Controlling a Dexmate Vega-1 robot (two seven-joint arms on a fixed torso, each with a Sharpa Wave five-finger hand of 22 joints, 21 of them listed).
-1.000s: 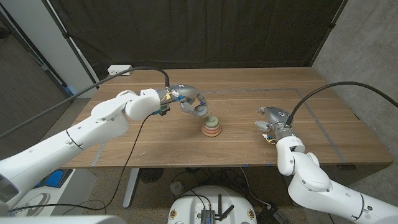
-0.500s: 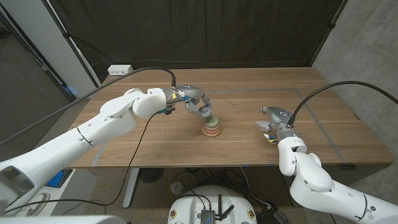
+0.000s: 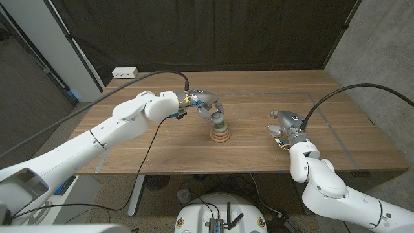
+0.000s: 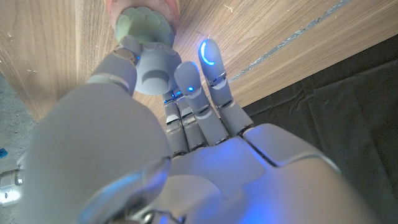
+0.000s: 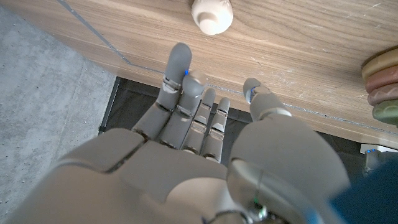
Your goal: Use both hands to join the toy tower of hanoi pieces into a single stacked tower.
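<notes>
A short stack of rings (image 3: 220,133) stands mid-table, a green ring (image 4: 144,23) on top with pink and orange ones below. My left hand (image 3: 207,110) hangs just over the stack's left side and pinches a blue-grey ring (image 4: 154,67) between thumb and finger, close against the green ring. My right hand (image 3: 284,126) waits to the right, fingers apart (image 5: 205,118) and holding nothing. A small cream rounded piece (image 5: 211,15) lies on the wood just beyond its fingertips. The stack (image 5: 380,78) also shows at the edge of the right wrist view.
A white power strip (image 3: 125,72) lies at the table's back left corner. Thin tape lines (image 3: 344,145) mark the wood on the right. Black cables run from both wrists. The wooden table (image 3: 162,145) has bare room in front of the stack.
My left hand has carried the blue-grey ring rightward, from beside the stack to just over it. The right hand has stayed where it was.
</notes>
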